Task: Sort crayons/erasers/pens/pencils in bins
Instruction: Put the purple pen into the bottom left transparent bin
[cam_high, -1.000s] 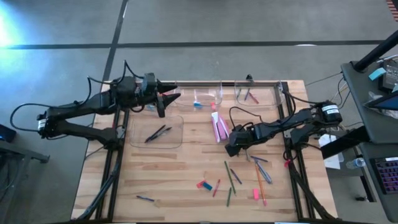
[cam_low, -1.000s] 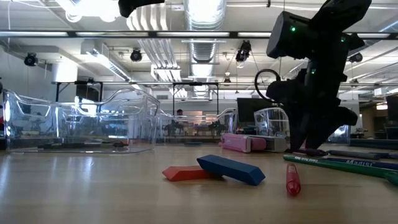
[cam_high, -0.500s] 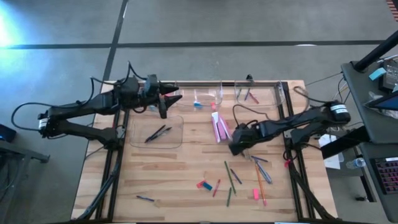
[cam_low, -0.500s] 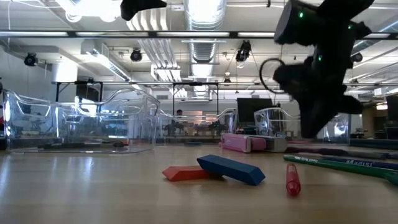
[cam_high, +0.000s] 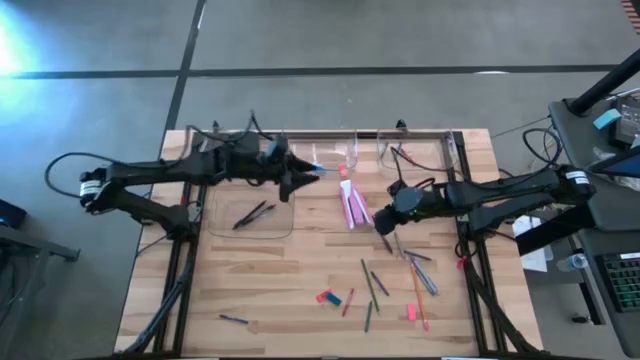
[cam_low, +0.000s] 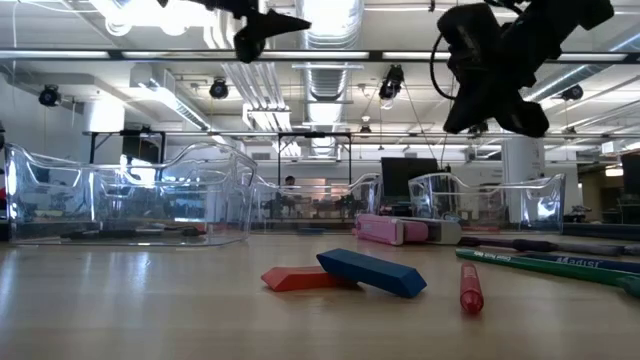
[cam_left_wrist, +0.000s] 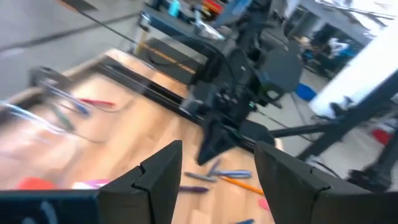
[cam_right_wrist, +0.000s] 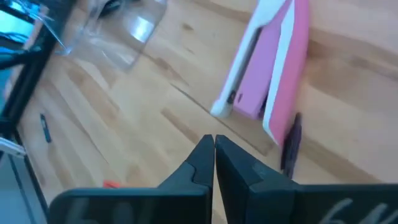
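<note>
Plainly stubby blue eraser on red

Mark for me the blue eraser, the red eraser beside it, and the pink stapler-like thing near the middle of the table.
blue eraser (cam_low: 372, 272), low view, middle of its long side face.
red eraser (cam_low: 300, 279), low view, middle of its front face.
pink stapler-like thing (cam_high: 353, 204), high view, middle of its pink body.

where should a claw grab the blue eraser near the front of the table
Take the blue eraser across its two long sides, at mid-length, coming straight down from above. It is a short, flat block with one end propped on the red eraser, so it sits slightly tilted; a centred pinch is least likely to tip it. In the high view the wood around the pair is bare, leaving room for the fingers.
</note>
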